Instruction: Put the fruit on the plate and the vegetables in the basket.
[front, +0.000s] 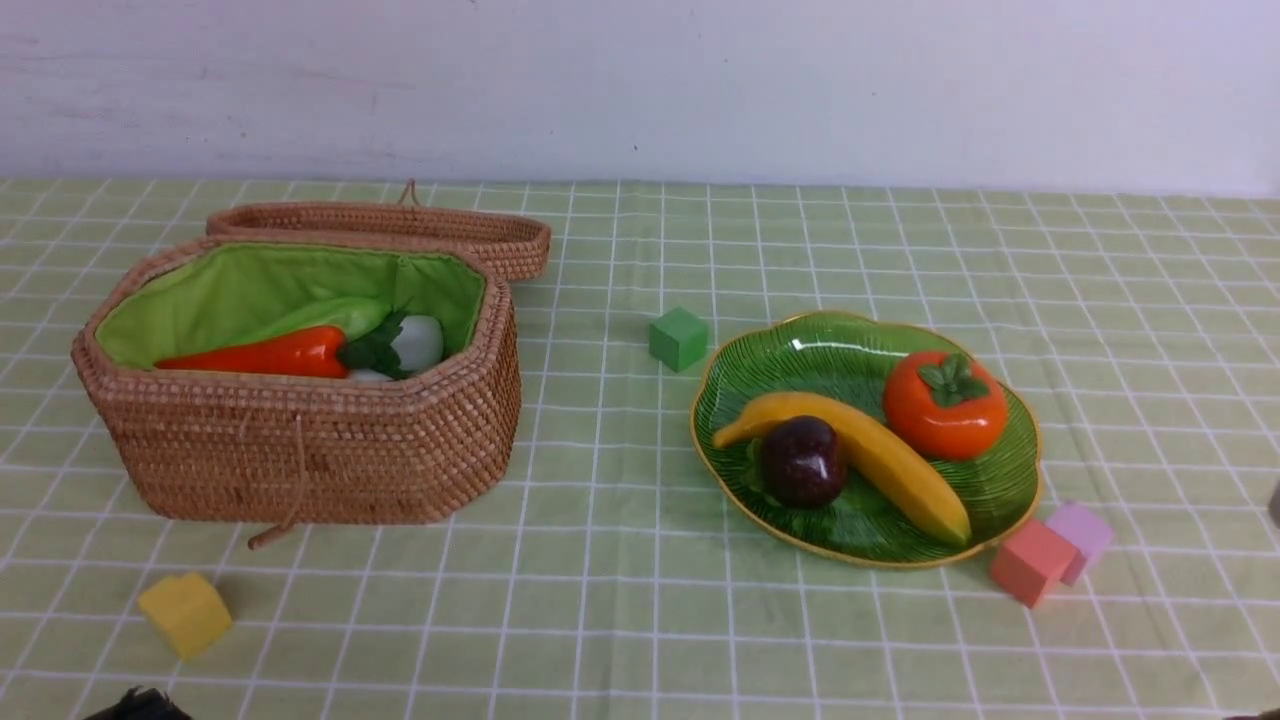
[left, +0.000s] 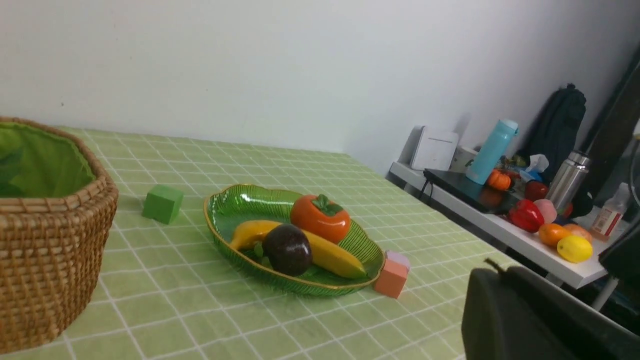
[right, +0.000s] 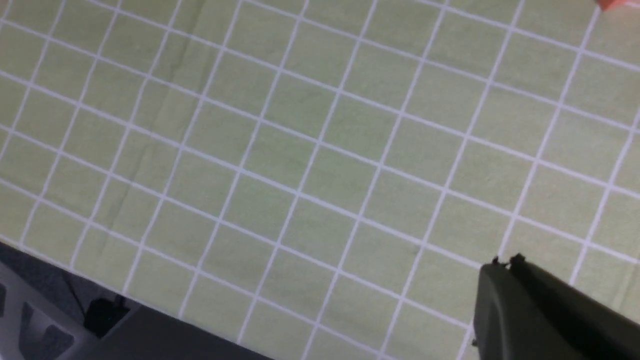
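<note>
The open wicker basket (front: 300, 450) stands at the left. Inside its green lining lie an orange-red carrot (front: 260, 355), a light-green gourd (front: 320, 318) and a white vegetable with green leaves (front: 420, 342). On the green plate (front: 800, 360) at the right rest the banana (front: 890, 465), the dark mangosteen (front: 803, 460) and the orange persimmon (front: 945, 405). My left gripper (left: 497, 267) is shut and empty, held off the table on the near side of the plate (left: 215, 210). My right gripper (right: 506, 261) is shut and empty above bare cloth near the table's edge.
Foam cubes lie on the checked cloth: green (front: 678, 338) behind the plate, pink (front: 1030, 560) and lilac (front: 1082, 535) at its front right, yellow (front: 185, 612) in front of the basket. The basket's lid (front: 400, 225) lies behind it. A cluttered side shelf (left: 500, 225) stands beyond the table.
</note>
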